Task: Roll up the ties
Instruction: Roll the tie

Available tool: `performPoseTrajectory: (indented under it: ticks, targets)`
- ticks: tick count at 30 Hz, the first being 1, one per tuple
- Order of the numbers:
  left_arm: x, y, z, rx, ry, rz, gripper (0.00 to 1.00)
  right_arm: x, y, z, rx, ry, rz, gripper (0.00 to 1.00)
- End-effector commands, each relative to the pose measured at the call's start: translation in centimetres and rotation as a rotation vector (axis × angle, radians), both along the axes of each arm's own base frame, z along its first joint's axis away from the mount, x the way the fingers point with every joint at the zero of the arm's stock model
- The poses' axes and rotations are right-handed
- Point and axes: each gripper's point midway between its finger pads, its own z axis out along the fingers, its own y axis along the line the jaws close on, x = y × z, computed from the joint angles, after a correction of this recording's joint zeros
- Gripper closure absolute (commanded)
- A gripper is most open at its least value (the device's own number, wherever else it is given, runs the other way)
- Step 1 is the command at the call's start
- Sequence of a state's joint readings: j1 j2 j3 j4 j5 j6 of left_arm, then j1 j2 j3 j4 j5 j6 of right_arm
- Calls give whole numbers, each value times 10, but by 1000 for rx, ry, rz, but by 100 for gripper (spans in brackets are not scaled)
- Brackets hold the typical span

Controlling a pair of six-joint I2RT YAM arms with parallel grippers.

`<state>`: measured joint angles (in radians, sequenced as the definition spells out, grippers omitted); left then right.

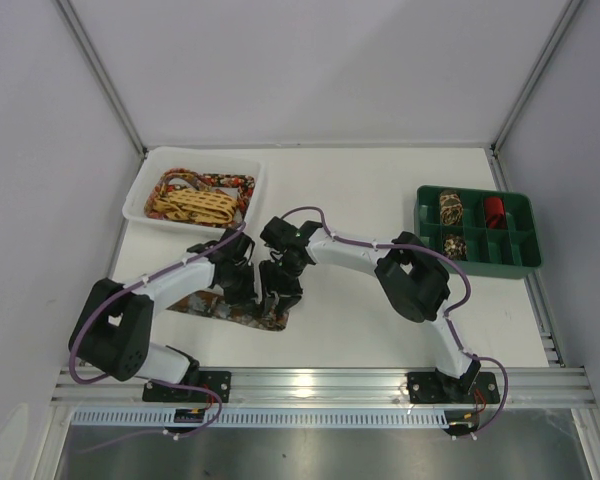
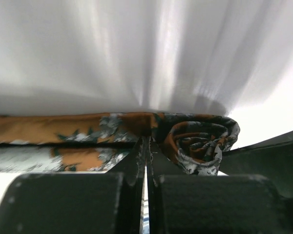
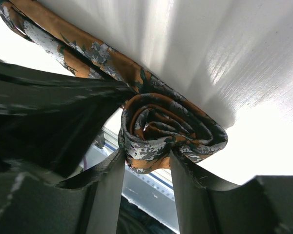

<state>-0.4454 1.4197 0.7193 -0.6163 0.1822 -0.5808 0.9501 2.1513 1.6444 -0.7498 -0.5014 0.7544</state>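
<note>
Top view: a mottled tie (image 1: 210,307), dark brown and orange, lies on the white table (image 1: 380,320) near the arms' bases. Both arms bend down over its right part. The left tool (image 1: 242,288) and the right tool (image 1: 280,287) stand just beside each other on it. A white tray (image 1: 138,197) at the far left holds a yellow lattice tie (image 1: 193,207) and a red-floral tie (image 1: 225,182), both loose. A green divided box (image 1: 525,240) at the right holds two mottled coils (image 1: 450,208) and a red coil (image 1: 493,210), each in its own compartment.

Left wrist view: the left tool's fingers (image 2: 129,165) are clenched together, with only a hairline seam between them. Their tips touch the near edge of the flat strip (image 2: 63,130), just left of the tie's rolled end (image 2: 200,144). Whether any cloth is pinched between them I cannot tell.

Right wrist view: the right tool stands partly open at the near edge of the rolled end. Both fingertips are at the near side of the spiral. The unrolled part runs off to the upper left along the table, and the left tool's dark body sits against it, just beside the roll.
</note>
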Motion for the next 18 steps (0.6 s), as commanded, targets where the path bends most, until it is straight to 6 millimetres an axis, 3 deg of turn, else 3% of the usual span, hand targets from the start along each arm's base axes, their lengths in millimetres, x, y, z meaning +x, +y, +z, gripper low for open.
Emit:
performPoseTrajectory:
  ticks: [1,3,9,18]
  targets:
    - [27,11,28,58,-87,80,100,1,3,0,2,-24,11,52]
    - [26,18,31,95,-77,100,99,1,3,2,9,-26,11,50]
    - [16,11,28,44,-39,112,100,3,7,20,64,-45,14,41]
    - [16,14,26,68,-35,122,100,0,9,46,129,-51,21,42]
